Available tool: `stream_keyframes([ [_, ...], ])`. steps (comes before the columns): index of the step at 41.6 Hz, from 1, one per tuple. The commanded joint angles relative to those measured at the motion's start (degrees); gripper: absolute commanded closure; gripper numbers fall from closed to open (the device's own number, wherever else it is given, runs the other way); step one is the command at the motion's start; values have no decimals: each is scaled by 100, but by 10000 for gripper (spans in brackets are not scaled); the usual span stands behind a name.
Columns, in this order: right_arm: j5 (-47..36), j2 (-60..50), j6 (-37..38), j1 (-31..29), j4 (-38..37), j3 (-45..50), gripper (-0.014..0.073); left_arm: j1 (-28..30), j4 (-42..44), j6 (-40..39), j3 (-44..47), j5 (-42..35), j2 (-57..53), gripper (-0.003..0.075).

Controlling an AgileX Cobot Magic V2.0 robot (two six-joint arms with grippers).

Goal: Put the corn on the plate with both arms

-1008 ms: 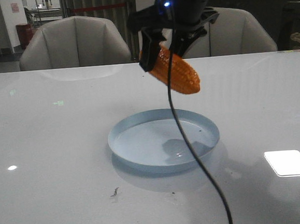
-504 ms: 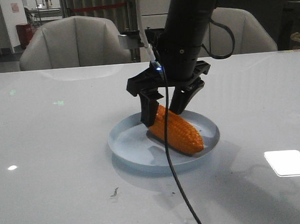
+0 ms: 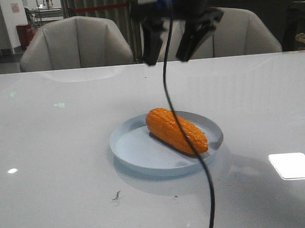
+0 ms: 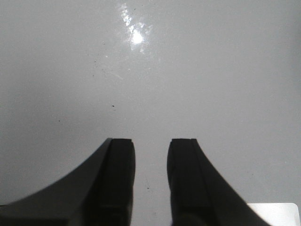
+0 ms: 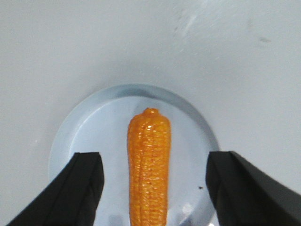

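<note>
**Corn released onto the plate, right gripper lifted clear**

Half a second ago the right gripper (image 3: 169,53) was down at the plate with its fingers around the corn; now it has risen well above the table, and the corn (image 3: 176,130) lies alone on the plate (image 3: 129,147). Before that the cob was still held up in the air above the dish.

From the front, the orange-yellow cob rests on its side inside the pale blue plate, set at a slant: one end points toward the far left of the dish, the other toward its near right rim. The right gripper's two black fingers hang spread apart above it, touching nothing, and a thin black cable (image 3: 198,158) drops from it in front of the plate and corn.

Seen by the right wrist camera, the corn (image 5: 148,165) lies between the two widely parted fingers (image 5: 80,183), well below them, with the plate (image 5: 75,127) around it.

The left gripper (image 4: 150,183) shows only in its own wrist camera. Its fingers (image 4: 117,179) stand a small gap apart with nothing between them, over a bare stretch of the glossy white table (image 4: 150,70).
</note>
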Motion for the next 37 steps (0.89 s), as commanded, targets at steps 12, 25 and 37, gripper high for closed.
stream_keyframes([
  [12, 226, -2644, 77, -1629, 76, 653, 25, 11, -45, -54, -151, -261, -134, 460],
  [25, -1015, -5107, -107, -3304, 76, 3975, 25, 11, -45, -54, -151, -261, -134, 460],
  [37, -1419, -6610, -218, -3416, 81, 5863, 25, 11, -45, -54, -151, -281, -134, 460],
])
